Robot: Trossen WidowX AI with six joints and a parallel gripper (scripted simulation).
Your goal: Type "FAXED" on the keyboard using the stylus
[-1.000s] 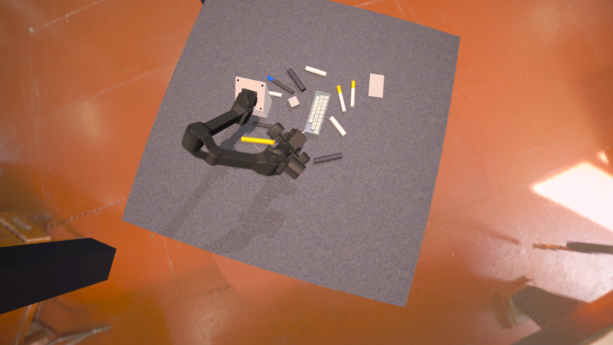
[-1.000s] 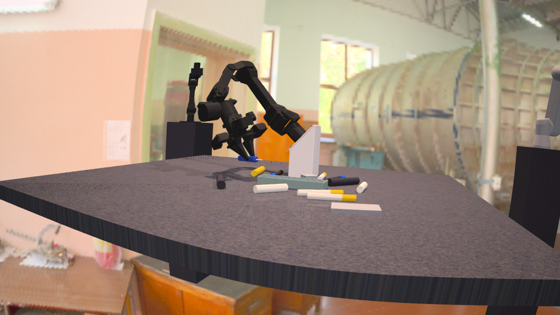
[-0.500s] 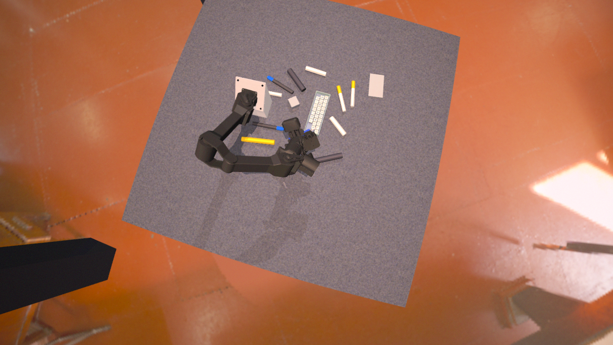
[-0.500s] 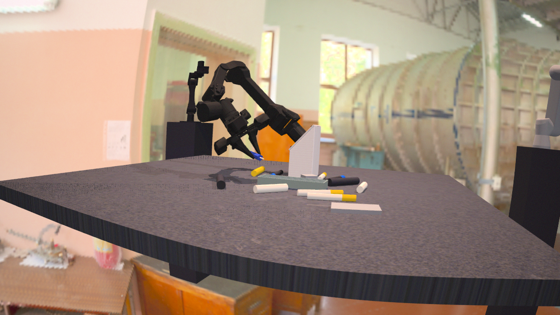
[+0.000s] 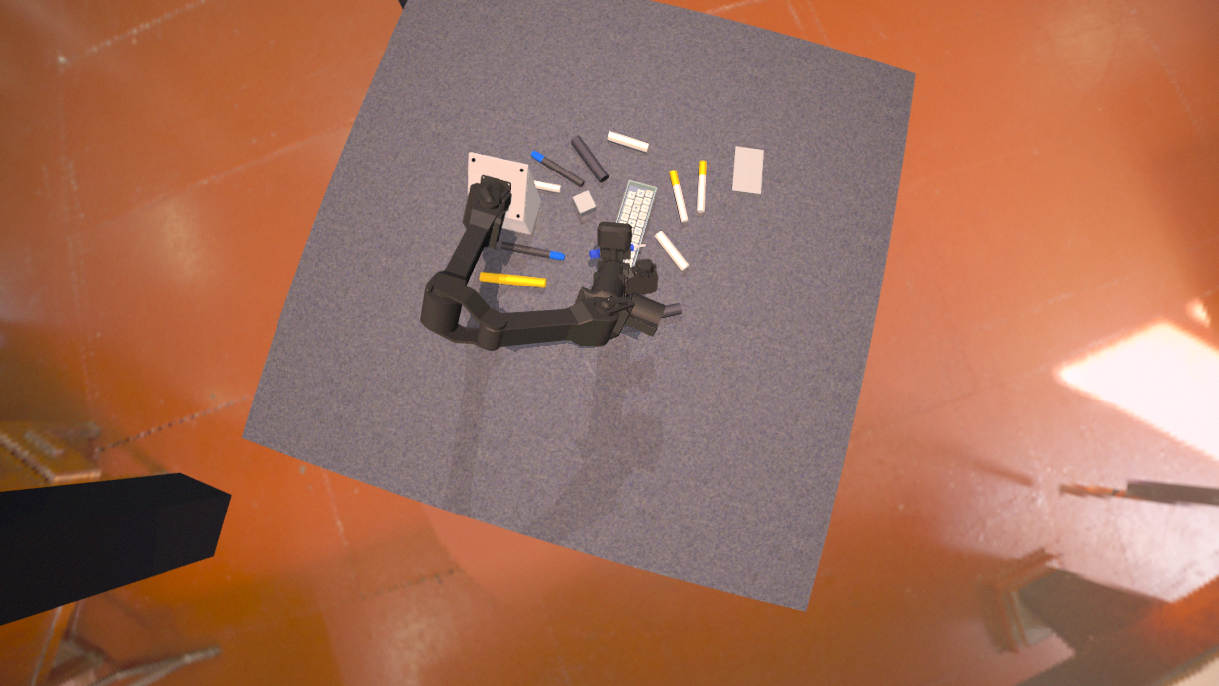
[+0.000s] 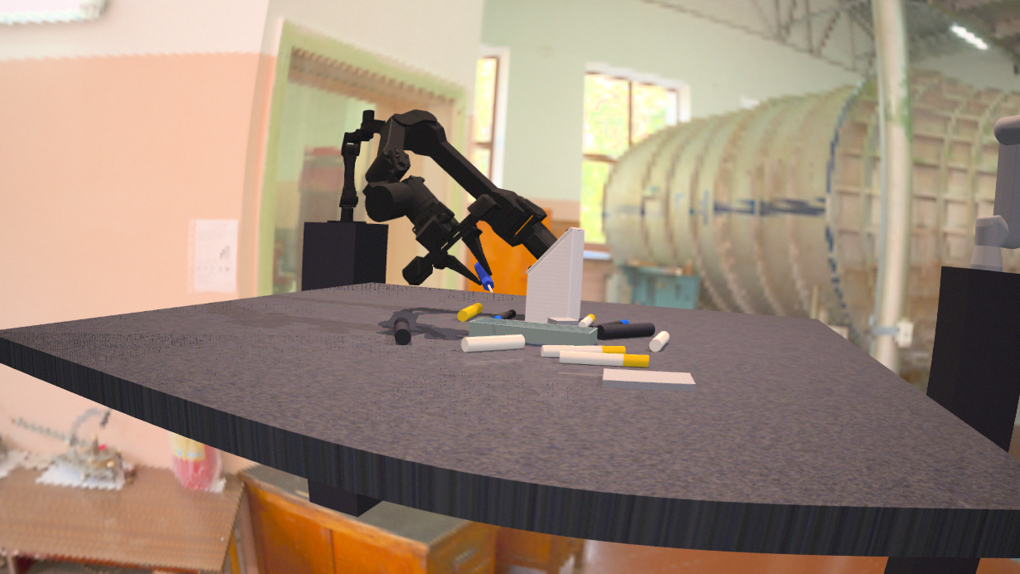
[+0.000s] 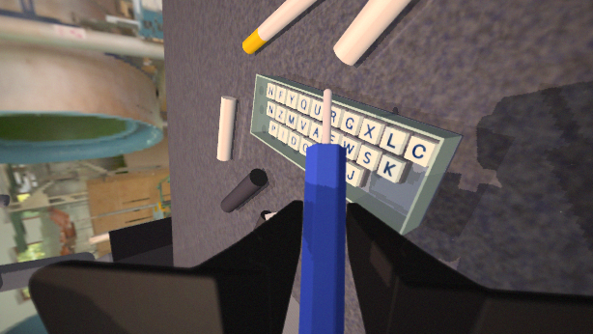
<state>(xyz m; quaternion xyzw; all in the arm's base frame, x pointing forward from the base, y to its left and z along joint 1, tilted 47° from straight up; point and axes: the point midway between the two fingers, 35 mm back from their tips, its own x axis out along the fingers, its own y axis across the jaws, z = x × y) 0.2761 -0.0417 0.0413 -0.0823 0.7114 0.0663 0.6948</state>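
Observation:
My gripper [image 5: 611, 247] [image 6: 473, 267] [image 7: 324, 210] is shut on the blue stylus [image 7: 323, 193] [image 6: 484, 276]. The stylus has a thin pale tip that points forward and down. The pale green keyboard [image 5: 637, 208] [image 6: 531, 329] [image 7: 386, 193] has cream keys with blue letters and lies flat on the grey table. The gripper hovers above the keyboard's near end. In the wrist view the stylus tip shows over the middle keys, near R, A and E. I cannot tell whether it touches a key.
Loose markers and cylinders lie around the keyboard: two white-and-yellow markers [image 5: 678, 195], a white cylinder [image 5: 670, 250] [image 7: 367, 29], a dark cylinder [image 5: 589, 158] [image 7: 243, 190], a yellow marker [image 5: 511, 279] and a blue-capped marker [image 5: 532, 251]. A white card [image 5: 747, 170] lies to the right. The arm's white base block [image 5: 502, 191] [image 6: 556, 278] stands to the left.

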